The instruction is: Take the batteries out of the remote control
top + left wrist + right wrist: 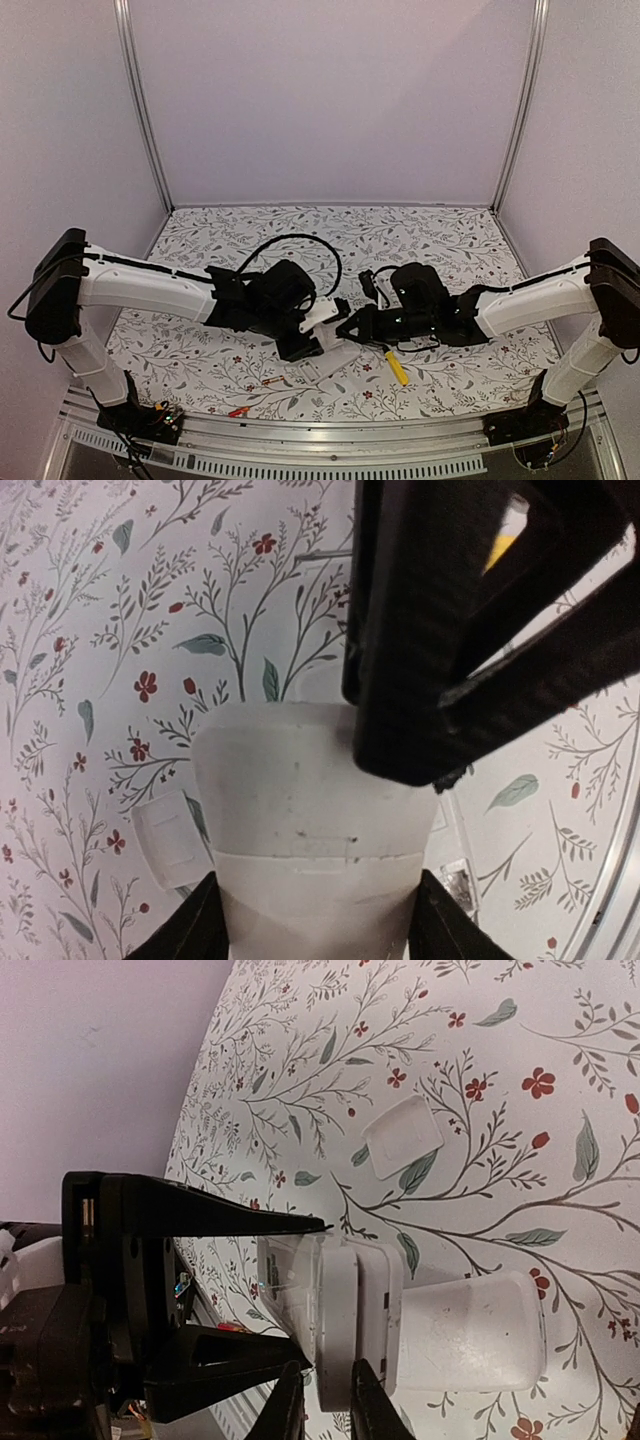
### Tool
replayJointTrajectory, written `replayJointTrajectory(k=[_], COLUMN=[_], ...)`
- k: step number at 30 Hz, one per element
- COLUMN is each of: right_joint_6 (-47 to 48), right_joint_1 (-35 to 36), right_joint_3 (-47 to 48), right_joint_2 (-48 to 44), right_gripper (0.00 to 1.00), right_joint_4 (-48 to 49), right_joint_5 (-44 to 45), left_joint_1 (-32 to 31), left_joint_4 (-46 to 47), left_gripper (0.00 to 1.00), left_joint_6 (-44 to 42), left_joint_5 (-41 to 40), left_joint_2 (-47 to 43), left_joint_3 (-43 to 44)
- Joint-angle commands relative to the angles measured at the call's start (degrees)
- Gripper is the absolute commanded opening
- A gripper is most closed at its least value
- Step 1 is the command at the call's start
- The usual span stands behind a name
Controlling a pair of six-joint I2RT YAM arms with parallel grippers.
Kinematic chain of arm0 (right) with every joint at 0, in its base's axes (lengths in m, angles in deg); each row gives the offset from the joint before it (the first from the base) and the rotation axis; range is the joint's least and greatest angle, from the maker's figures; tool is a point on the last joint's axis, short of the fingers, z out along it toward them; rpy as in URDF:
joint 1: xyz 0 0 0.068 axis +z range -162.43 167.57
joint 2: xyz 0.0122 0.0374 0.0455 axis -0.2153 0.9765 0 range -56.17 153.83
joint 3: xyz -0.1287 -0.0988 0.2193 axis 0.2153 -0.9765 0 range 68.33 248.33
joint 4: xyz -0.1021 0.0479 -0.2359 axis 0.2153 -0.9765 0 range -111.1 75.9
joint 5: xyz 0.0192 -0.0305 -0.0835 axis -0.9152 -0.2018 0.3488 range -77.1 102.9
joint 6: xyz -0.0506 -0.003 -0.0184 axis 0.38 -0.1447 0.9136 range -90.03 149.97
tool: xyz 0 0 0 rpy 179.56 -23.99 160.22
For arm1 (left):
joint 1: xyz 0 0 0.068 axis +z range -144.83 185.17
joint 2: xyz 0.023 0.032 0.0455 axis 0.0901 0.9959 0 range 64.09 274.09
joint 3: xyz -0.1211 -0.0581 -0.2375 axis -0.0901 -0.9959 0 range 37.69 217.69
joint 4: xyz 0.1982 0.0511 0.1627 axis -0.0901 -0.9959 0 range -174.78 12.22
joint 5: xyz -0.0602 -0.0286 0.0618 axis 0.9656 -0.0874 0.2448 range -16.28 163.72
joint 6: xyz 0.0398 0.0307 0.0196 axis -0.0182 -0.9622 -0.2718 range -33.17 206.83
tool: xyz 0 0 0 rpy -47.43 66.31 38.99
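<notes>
The white remote control (330,352) hangs just above the table between both arms. My left gripper (312,338) is shut on it; in the left wrist view its fingertips (190,930) press the remote's (305,810) two sides. My right gripper (352,328) meets it from the right. In the right wrist view that gripper (328,1412) is closed narrowly on the near edge of the remote (345,1310), which shows end-on. Two red-orange batteries (272,380) (238,410) lie on the table near the front rail. One battery (229,1327) shows past the left fingers.
A yellow-handled screwdriver (397,366) lies on the table just under the right wrist. A small white rectangular cover (402,1135) lies flat on the floral table cloth (450,250). The metal front rail (330,425) runs close in front of the batteries.
</notes>
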Motion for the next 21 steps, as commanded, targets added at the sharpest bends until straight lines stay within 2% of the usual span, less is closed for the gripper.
replayJointTrajectory(k=[1, 8, 16, 21], right_joint_6=[0.37, 0.07, -0.02, -0.61], right_joint_1=[0.79, 1.1, 1.44, 1.5], right_joint_3=[2.13, 2.58, 3.43, 2.85], right_joint_2=[1.65, 2.87, 5.11, 4.49], right_gripper=[0.14, 0.12, 0.14, 0.02], right_joint_4=[0.97, 1.3, 1.22, 1.22], right_joint_5=[-0.69, -1.05, -1.14, 0.08], left_joint_1=[-0.41, -0.47, -0.42, -0.42], left_joint_4=[1.47, 1.25, 1.16, 1.15], left_gripper=[0.17, 0.17, 0.17, 0.16], left_joint_6=[0.32, 0.44, 0.45, 0.33], left_joint_5=[0.0, -0.28, -0.37, -0.94], left_joint_2=[0.53, 0.71, 0.8, 0.98], left_joint_3=[1.86, 2.08, 2.08, 1.95])
